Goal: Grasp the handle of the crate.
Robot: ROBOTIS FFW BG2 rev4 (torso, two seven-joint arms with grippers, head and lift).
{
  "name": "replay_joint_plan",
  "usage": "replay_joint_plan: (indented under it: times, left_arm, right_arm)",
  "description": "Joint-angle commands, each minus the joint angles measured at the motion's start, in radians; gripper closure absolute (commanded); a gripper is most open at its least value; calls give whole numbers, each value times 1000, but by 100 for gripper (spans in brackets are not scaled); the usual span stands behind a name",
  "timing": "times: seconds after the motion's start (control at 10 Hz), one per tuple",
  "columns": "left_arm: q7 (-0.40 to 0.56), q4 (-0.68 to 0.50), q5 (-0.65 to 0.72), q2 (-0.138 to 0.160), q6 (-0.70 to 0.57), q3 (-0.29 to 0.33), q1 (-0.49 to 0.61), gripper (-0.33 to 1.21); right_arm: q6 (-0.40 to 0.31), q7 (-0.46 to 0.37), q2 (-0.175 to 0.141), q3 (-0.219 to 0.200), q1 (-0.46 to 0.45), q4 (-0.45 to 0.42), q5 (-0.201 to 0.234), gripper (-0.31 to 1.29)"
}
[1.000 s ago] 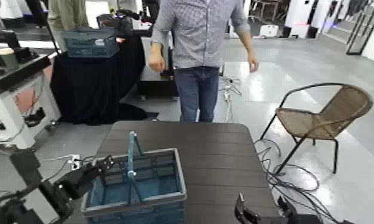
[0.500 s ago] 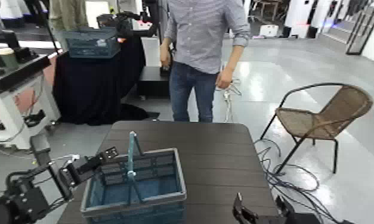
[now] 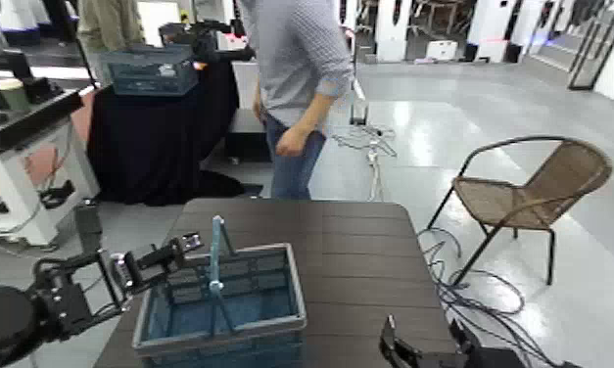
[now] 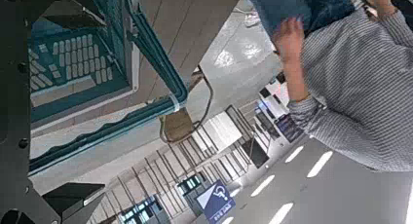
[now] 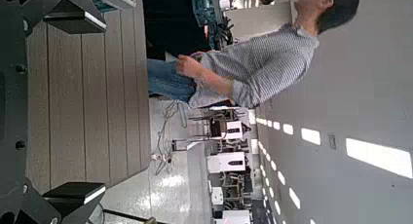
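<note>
1. The left pincer [image 3: 178, 250] is hovering at the left edge of the dark tabletop [image 3: 350, 254], beside the far left corner of the crate [image 3: 222, 303], with its fingers spread apart and nothing between them.
2. The crate is sitting on the near left part of the tabletop, its grey rim running close to the tabletop's left and front edges.
3. The handle [image 3: 215, 262] is standing upright over the crate's left half, just to the right of the left pincer's fingertips and apart from them; in the left wrist view the handle [image 4: 161, 58] is lying in the open gap ahead of the fingers.
4. Right of the crate, the tabletop is lying bare across to its right edge.
5. The right pincer [image 3: 394, 345] is resting low at the tabletop's front right edge, well apart from the crate, its fingers spread.
6. Beyond the far edge, a person [image 3: 296, 78] is standing on the floor, and a wicker chair [image 3: 531, 196] is standing off to the right.
</note>
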Motion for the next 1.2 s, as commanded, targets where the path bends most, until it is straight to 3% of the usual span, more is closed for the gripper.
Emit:
replay_joint_plan:
  times: [0.1, 0.4, 0.6, 0.7, 0.8, 0.9, 1.1, 1.2]
  left_arm:
    - [-2, 69, 42, 9, 37, -79, -72, 11]
    - [-26, 96, 88, 9, 59, -164, -121, 13]
    - [-41, 112, 94, 12, 66, -195, -142, 23]
    - [-46, 121, 94, 12, 68, -201, -148, 38]
    - [-52, 132, 94, 12, 68, -205, -153, 68]
    - [-54, 136, 94, 14, 66, -204, -153, 84]
    - [-57, 139, 94, 14, 62, -195, -153, 106]
    - [-61, 139, 94, 14, 62, -193, -153, 107]
  right_arm:
    - [-5, 0, -2, 2, -5, 7, -6, 15]
    - [-8, 1, -5, 6, -11, 11, -12, 15]
    - [-10, 1, -8, 9, -14, 14, -15, 15]
    - [-11, 1, -9, 12, -17, 17, -18, 15]
    - [-13, 1, -11, 14, -17, 17, -20, 15]
    - [-13, 1, -11, 14, -17, 19, -21, 15]
    - [-13, 1, -11, 14, -19, 19, -21, 15]
    - [-13, 1, -11, 14, -17, 19, -23, 15]
